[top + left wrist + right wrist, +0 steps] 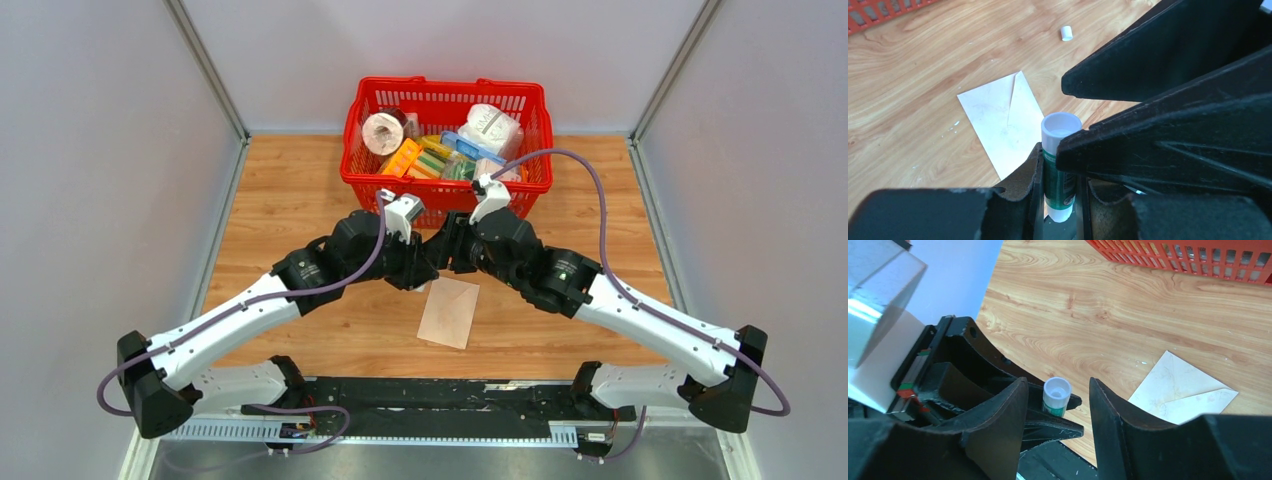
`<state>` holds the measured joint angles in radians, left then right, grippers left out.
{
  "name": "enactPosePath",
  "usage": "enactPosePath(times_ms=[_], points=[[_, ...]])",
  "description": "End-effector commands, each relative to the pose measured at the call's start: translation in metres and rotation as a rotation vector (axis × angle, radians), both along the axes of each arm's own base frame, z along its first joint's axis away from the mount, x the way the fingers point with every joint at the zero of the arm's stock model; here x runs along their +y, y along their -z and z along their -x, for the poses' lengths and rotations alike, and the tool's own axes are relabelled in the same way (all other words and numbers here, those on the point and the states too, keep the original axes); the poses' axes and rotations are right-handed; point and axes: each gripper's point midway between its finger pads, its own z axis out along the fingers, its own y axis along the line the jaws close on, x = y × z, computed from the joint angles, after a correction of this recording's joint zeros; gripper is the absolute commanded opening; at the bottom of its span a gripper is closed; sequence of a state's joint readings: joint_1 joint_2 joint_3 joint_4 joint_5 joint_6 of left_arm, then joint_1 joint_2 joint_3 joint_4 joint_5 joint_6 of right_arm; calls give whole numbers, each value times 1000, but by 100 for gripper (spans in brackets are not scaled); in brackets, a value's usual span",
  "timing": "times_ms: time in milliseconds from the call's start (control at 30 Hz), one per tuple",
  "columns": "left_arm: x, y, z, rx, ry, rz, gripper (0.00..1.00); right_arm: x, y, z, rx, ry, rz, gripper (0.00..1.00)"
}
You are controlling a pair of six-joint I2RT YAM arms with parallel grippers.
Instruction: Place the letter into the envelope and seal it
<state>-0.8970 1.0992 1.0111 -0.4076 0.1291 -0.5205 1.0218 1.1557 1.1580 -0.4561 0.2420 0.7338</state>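
The tan envelope [450, 312] lies flat on the wooden table in front of both grippers, seam side up; it also shows in the left wrist view [1000, 125] and the right wrist view [1183, 390]. No separate whitish letter is in view. My left gripper [1060, 172] is shut on an upright green-and-white glue stick [1060, 150] with its cap off. My right gripper [1058, 385] is open, its fingers [998, 420] standing on either side of the glue stick's top [1056, 392] without touching it. The two grippers meet just above the envelope's far end [440, 258].
A red basket [352, 150] full of groceries stands at the back of the table, close behind the grippers. A small white cap [1066, 33] lies on the wood beyond the envelope. Grey walls close off both sides.
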Motion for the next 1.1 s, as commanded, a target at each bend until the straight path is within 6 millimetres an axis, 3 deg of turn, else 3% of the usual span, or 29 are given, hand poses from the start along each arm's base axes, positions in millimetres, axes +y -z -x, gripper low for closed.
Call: enactPosePath(times_ms=[0,333,600,733,900,967,1067], points=[[-4,-44,-5,-110,-6,118,0,9,-16,4,-10,-6,-38,51],[-11,-53,8,-111,65,194,0,12,-19,0,-22,2,-48,48],[-17,-69,20,-140,131,293,0,15,-21,9,-56,-73,-53,14],[-14,-97,50,-194,273,398,0,10,-38,24,-166,-231,-57,9],[-5,-149,104,-271,524,595,0,-1,-75,67,-276,-532,-253,6],[1,-164,121,-287,596,644,0,-5,-84,90,-299,-661,-336,7],[8,-177,138,-294,684,692,0,-6,-97,109,-322,-778,-414,7]])
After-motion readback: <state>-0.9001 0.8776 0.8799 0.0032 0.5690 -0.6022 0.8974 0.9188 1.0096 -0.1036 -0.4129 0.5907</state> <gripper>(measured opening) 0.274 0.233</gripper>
